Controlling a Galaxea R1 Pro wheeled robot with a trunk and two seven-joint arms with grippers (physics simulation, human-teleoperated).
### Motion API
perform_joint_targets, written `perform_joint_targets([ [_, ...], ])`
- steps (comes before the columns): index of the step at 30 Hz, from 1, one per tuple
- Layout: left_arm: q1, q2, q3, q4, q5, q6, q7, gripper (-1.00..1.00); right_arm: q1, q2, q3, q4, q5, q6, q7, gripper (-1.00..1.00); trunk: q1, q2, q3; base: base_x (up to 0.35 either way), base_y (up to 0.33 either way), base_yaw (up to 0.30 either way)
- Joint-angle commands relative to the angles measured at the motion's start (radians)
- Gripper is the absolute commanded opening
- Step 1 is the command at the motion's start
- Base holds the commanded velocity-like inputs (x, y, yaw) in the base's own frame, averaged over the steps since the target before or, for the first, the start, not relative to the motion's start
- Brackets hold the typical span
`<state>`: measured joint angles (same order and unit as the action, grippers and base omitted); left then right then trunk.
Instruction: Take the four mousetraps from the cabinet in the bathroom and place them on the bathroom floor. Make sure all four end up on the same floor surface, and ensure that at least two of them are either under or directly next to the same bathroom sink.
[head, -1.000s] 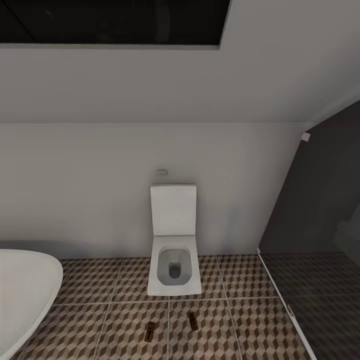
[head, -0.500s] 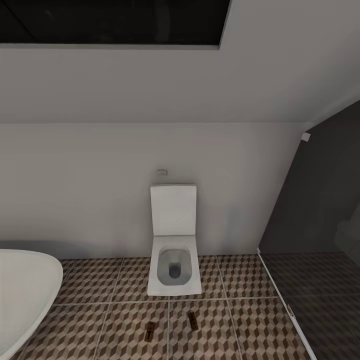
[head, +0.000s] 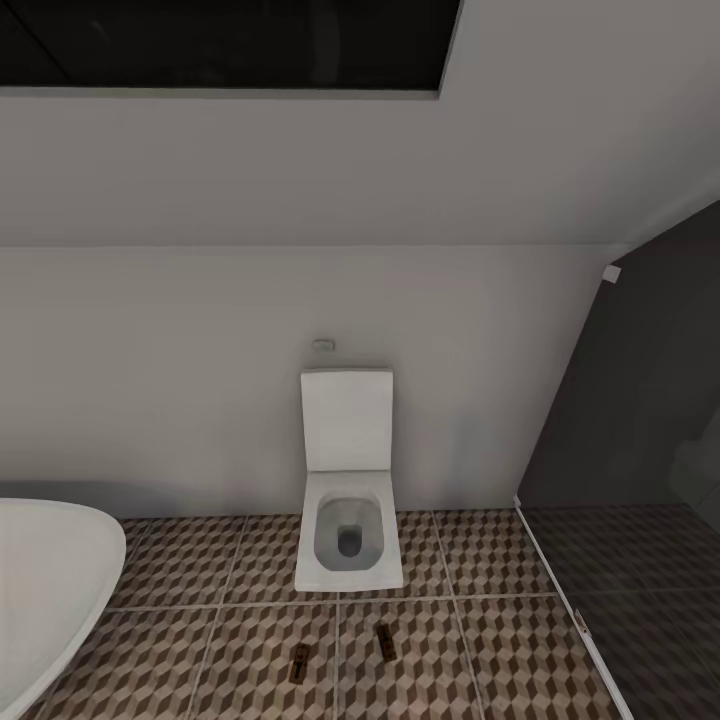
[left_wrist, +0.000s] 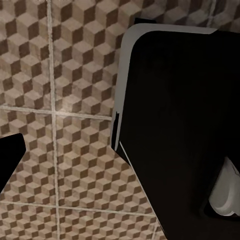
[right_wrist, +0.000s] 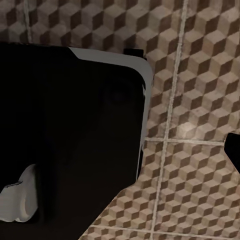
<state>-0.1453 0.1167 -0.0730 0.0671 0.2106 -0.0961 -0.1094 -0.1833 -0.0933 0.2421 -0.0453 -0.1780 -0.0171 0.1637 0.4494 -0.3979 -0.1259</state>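
1. Head view: two mousetraps lie on the floor (head: 480, 640) in front of the toilet (head: 348, 500), well short of its bowl. Left trap (head: 300, 662); right trap (head: 384, 640). They are near each other, not touching.
2. Both traps lie flat on the cube-pattern tiles, long sides running roughly toward the toilet.
3. Bathtub (head: 50, 580) rim at the left edge; dark glass panel (head: 640, 480) at the right.
4. Left wrist view: tiled floor and the robot's dark base (left_wrist: 175, 125); a black claw tip (left_wrist: 10, 160) at the edge. Cannot tell if released or clenched.
5. Right wrist view: same floor, base, a black tip (right_wrist: 234, 150); state cannot be told.
6. No trap near either claw.
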Motion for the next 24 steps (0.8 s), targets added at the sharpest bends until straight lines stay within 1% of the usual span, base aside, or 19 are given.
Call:
perform_joint_targets([
  [1,-0.002,0.000,-0.007,0.005,0.010,-0.008,-0.006,1.00,-0.001,0.007,0.009,0.000,-0.011,-0.020,0.003,1.00,0.001,-0.002,-0.002,0.000,0.000,0.000],
  [4,-0.002,0.000,-0.007,0.005,0.010,-0.008,-0.006,1.00,-0.001,0.017,0.009,-0.001,-0.011,-0.051,0.003,1.00,0.001,-0.002,-0.002,0.000,0.000,0.000],
  [7,-0.002,0.000,-0.007,0.005,0.010,-0.008,-0.006,1.00,-0.001,0.029,0.009,-0.002,-0.010,-0.098,0.003,1.00,0.001,-0.002,-0.002,0.000,0.000,0.000],
  [13,-0.002,0.000,-0.007,0.005,0.010,-0.008,-0.006,1.00,-0.001,0.035,0.009,-0.002,-0.010,-0.149,0.003,1.00,0.001,-0.002,-0.002,0.000,0.000,0.000],
  [16,-0.002,0.000,-0.007,0.005,0.010,-0.008,-0.006,1.00,-0.001,0.036,0.009,-0.002,-0.010,-0.163,0.003,1.00,0.001,-0.002,-0.002,0.000,0.000,0.000],
  [24,-0.002,0.000,-0.007,0.005,0.010,-0.008,-0.006,1.00,-0.001,0.037,0.009,-0.002,-0.009,-0.173,0.003,1.00,0.001,-0.002,-0.002,0.000,0.000,0.000],
])
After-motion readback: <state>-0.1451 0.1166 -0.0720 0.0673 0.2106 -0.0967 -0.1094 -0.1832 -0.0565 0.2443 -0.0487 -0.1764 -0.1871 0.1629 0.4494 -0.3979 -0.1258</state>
